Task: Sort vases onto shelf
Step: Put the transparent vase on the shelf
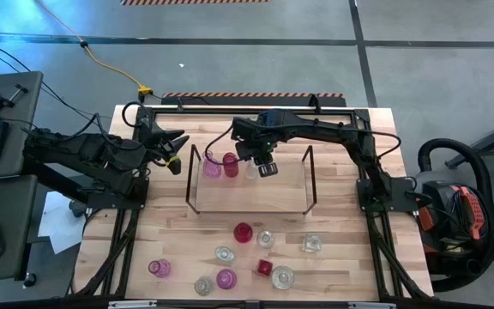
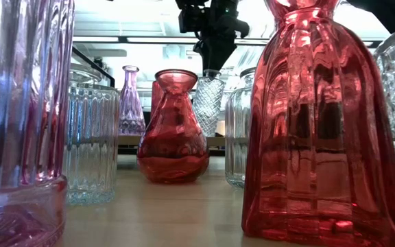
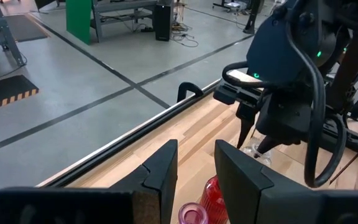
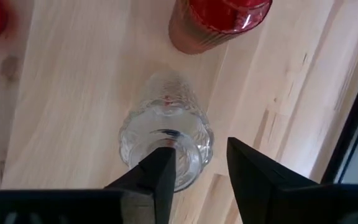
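Glass in pink, red and clear is crowding the near end of the table: reading the high view as a clock face, nine unsorted vases are sitting around six o'clock. They include a magenta vase, a round pink vase, a small red square vase, a red vase and clear ones such as the clear round vase. None of these is touching a gripper, so most of the sorting is, by my reading, waiting to be done.

Farther back, near centre, the shelf is carrying three vases at its twelve o'clock edge: a pink vase, a deep pink vase and a textured clear vase just beside them. The right gripper is hanging directly over that clear vase, jaws spread, one finger at the rim and nothing pinched; the vase is standing upright on the board, so this placing looks finished.

Open room: the shelf's front strip toward six o'clock is lying bare. The wire frames at three and nine o'clock are bounding it, so approaches from above look safest.

At nine o'clock the left gripper is waiting off the shelf, jaws parted and holding nothing.
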Robot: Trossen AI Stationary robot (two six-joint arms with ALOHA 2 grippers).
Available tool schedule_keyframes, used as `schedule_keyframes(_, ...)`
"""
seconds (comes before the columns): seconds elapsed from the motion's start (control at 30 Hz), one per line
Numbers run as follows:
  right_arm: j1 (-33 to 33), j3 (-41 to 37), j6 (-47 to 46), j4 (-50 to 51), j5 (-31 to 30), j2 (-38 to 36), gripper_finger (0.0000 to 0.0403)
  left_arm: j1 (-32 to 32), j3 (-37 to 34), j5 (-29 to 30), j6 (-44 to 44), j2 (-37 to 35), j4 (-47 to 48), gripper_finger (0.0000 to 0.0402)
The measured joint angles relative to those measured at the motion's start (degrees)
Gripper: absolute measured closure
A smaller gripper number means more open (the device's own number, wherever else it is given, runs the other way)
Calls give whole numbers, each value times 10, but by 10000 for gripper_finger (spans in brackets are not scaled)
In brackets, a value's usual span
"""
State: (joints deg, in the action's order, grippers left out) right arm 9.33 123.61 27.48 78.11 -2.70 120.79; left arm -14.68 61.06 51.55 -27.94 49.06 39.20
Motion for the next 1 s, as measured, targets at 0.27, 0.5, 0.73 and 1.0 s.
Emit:
schedule_keyframes(0.27, -7, 6, 3, 22, -41, 1, 279, 0, 0, 0, 0, 0, 0, 304)
schedule_keyframes(0.5, -8, 12, 0, 5, -23, 1, 279, 0, 0, -26, -5, 0, -3, 304)
schedule_keyframes(0.73, -15, 12, 1, 4, -39, 1, 279, 0, 0, -49, -5, 5, -5, 304)
schedule_keyframes(1.0, -13, 12, -3, -4, -37, 1, 279, 0, 0, -47, -9, 7, -6, 304)
